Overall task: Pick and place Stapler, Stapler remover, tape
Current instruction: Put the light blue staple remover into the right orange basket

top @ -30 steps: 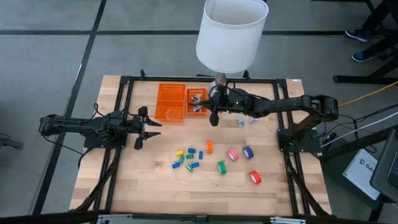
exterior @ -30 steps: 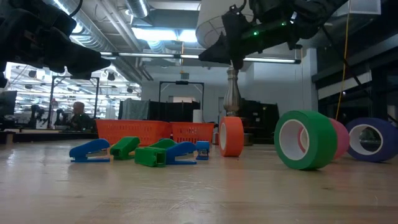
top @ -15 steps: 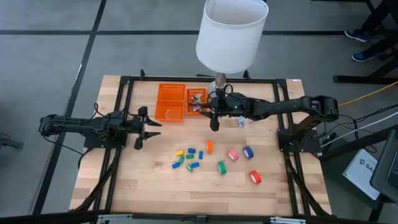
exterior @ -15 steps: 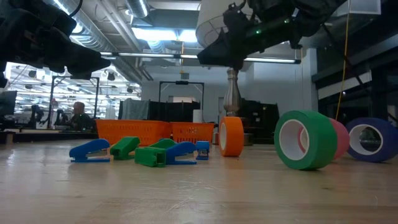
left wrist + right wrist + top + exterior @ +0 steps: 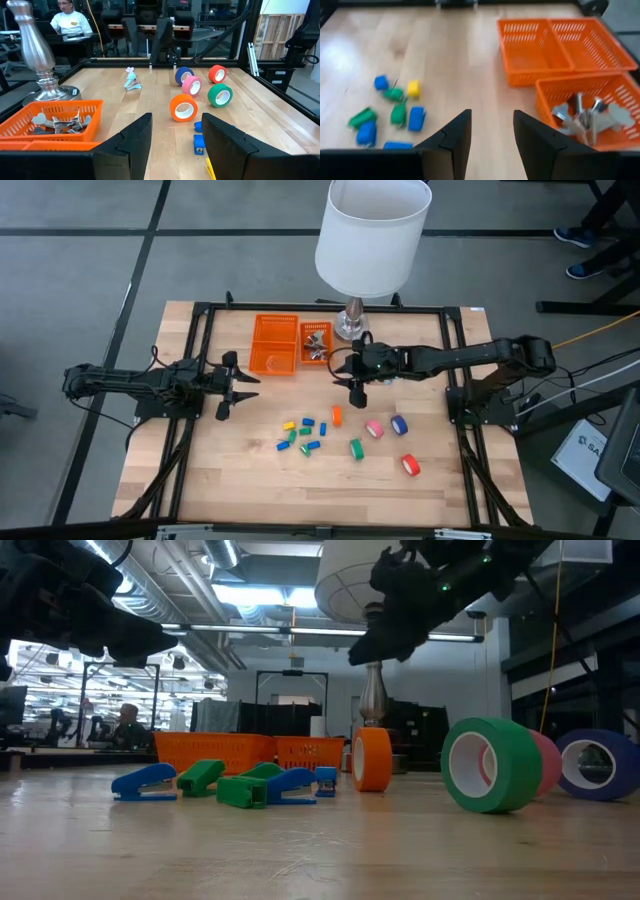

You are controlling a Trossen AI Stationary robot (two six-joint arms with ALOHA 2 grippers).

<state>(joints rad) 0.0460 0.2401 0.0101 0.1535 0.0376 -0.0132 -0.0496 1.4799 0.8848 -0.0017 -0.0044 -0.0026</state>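
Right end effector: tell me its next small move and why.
Probably carry the empty, open right end effector onward and lower it toward the orange tape, the closest roll. It hangs above the table between the orange basket and the tapes, and all five rolls lie loose on the wood.

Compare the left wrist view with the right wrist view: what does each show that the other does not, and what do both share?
Only the left wrist view shows the ring-shaped tape rolls, orange, green, pink, red and blue, and the silver lamp base. Only the right wrist view shows the whole cluster of small green, blue and yellow staplers. Both show the orange mesh basket holding metal staple removers and the wooden table.
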